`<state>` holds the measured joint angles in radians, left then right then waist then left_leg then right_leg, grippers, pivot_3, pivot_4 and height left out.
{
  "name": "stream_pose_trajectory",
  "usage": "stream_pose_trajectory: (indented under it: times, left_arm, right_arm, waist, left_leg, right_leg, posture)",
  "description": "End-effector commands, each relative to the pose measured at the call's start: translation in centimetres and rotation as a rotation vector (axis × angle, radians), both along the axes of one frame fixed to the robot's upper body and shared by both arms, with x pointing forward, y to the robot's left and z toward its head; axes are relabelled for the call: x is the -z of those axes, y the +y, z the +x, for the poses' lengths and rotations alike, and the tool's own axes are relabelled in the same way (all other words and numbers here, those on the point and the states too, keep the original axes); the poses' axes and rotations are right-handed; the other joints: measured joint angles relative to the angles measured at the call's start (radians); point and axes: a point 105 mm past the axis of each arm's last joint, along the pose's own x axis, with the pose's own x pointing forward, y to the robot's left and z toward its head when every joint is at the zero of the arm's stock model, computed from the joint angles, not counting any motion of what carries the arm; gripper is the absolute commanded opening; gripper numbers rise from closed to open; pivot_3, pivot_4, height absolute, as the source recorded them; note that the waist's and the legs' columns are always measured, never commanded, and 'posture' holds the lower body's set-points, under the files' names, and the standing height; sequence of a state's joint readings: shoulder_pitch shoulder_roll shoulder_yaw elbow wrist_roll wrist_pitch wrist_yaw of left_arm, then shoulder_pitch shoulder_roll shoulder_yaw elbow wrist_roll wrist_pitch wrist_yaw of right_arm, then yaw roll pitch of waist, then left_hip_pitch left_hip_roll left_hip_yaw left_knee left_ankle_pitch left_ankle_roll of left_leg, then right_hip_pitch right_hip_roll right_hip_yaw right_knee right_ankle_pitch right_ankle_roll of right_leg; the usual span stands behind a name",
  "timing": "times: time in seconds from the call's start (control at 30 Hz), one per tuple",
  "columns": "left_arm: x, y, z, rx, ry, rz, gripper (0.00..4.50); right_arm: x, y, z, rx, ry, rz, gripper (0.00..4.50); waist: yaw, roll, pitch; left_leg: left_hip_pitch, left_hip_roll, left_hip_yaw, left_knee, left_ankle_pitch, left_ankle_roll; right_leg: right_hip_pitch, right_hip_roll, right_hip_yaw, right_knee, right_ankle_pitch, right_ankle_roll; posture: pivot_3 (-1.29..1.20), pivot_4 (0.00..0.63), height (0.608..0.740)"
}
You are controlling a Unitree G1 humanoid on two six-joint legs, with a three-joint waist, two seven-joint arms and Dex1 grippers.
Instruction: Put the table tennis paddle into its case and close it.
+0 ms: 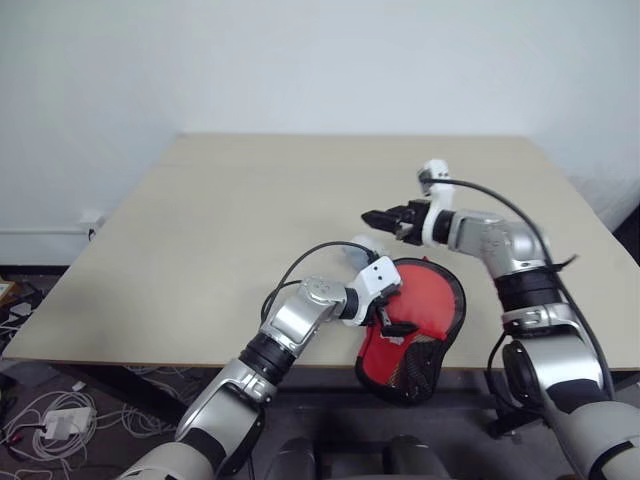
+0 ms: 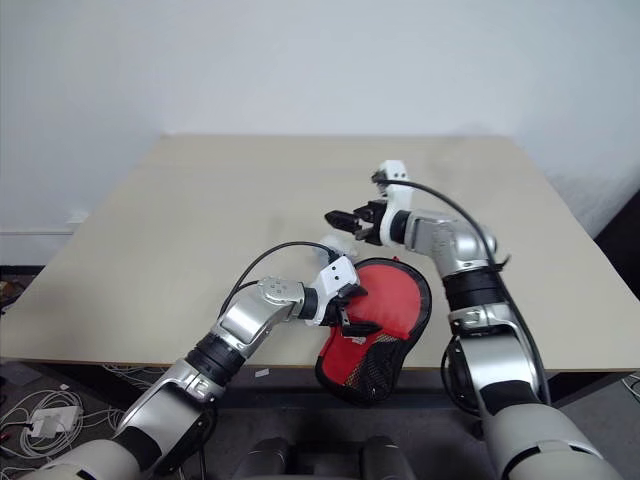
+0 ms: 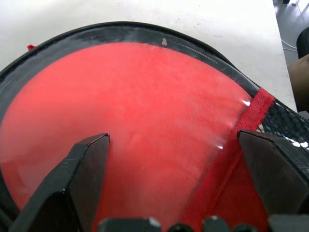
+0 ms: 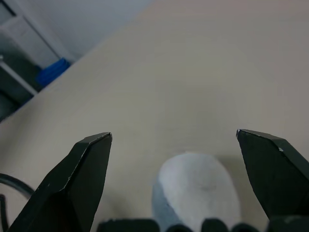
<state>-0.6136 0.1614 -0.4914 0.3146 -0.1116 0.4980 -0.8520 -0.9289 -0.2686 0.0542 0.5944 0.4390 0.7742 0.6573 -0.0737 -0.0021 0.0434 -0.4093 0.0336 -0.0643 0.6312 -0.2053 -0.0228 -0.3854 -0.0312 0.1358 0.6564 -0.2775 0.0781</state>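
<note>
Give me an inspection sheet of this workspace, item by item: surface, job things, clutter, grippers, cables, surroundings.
Surface: beige table, mostly bare.
Job's things: red case with black edging lies at the near table edge, its mesh-pocket end hanging over the edge; whether the paddle is inside cannot be told.
Clutter: small grey-white soft lump on the table just beyond the case.
Grippers: left gripper open, over the case's red face; right gripper open, above the table by the lump, holding nothing.
Cables: black cables run along both forearms; loose white cables and a power strip on the floor at the left.
Surroundings: plain white wall behind the table.
</note>
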Motion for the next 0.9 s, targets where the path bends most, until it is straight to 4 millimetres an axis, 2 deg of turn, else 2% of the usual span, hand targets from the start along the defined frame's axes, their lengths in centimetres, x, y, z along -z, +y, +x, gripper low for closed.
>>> stream_pose_trajectory:
  times: [0.03,0.2,0.3,0.4,0.5,0.67,0.8,0.9]
  left_arm:
    - [3.8,1.9,-1.1,-0.035,0.127,0.126,4.48]
    - [3.7,2.2,-0.8,-0.047,0.124,0.132,4.48]
    - [3.7,2.2,-0.7,-0.048,0.116,0.134,4.48]
    - [3.6,2.2,-0.6,-0.05,0.115,0.135,4.48]
    - [3.6,2.2,-0.5,-0.049,0.113,0.137,4.5]
    - [3.7,2.0,-0.5,-0.045,0.117,0.14,4.5]
    - [3.7,2.0,-0.5,-0.043,0.123,0.14,4.5]
    - [3.7,1.8,-0.4,-0.041,0.123,0.14,4.5]
  right_arm:
    - [-0.2,1.0,0.5,-0.027,-0.018,-0.017,4.5]
    - [3.6,1.1,0.6,-0.012,0.071,-0.128,4.5]
    - [4.3,0.7,0.9,0.006,0.06,-0.179,4.5]
    - [4.3,0.5,1.1,0.012,0.059,-0.181,4.5]
    - [3.9,0.2,1.5,0.034,0.032,-0.18,3.92]
    - [2.3,0.3,1.9,0.055,0.006,-0.09,2.2]
    - [0.8,-0.3,3.1,0.155,-0.066,-0.058,0.96]
    - [1.0,-2.0,4.2,0.29,-0.087,-0.08,0.48]
  waist:
    - [0.0,0.0,0.0]
    - [-0.001,0.0,-0.001]
    - [-0.002,0.001,-0.003]
    - [-0.007,0.001,-0.003]
    - [-0.01,0.001,-0.003]
    - [-0.011,0.001,-0.003]
    - [-0.011,0.001,-0.003]
    - [-0.01,0.001,-0.003]
  left_leg:
    - [0.0,0.0,0.0,0.0,0.0,0.0]
    - [0.0,0.0,-0.001,0.001,0.0,0.0]
    - [0.001,0.0,-0.001,0.0,0.0,0.0]
    - [0.001,0.0,-0.001,0.0,0.0,0.0]
    - [0.001,0.0,-0.002,0.0,0.0,0.0]
    - [0.001,0.0,-0.003,0.001,0.0,0.0]
    - [0.001,0.0,-0.003,0.001,0.0,0.0]
    - [0.001,0.0,-0.005,0.002,0.0,0.0]
  right_leg:
    - [0.0,0.0,0.0,0.0,0.0,0.0]
    - [0.0,0.0,-0.001,0.001,0.0,0.0]
    - [0.0,0.0,-0.001,0.001,0.0,0.0]
    - [0.001,0.0,-0.001,0.001,0.0,0.0]
    - [0.001,0.0,-0.001,0.001,0.0,0.0]
    - [0.003,0.0,-0.003,0.001,0.0,0.0]
    - [0.003,0.0,-0.004,0.001,0.0,0.0]
    - [0.004,0.0,-0.005,0.001,0.0,0.0]
  posture:
    - [0.0,0.0,0.74]
    - [0.0,0.0,0.74]
    - [0.0,0.0,0.74]
    - [0.0,0.0,0.74]
    - [0.0,0.0,0.74]
    - [0.0,0.0,0.74]
    - [0.0,0.0,0.74]
    - [0.0,0.0,0.74]
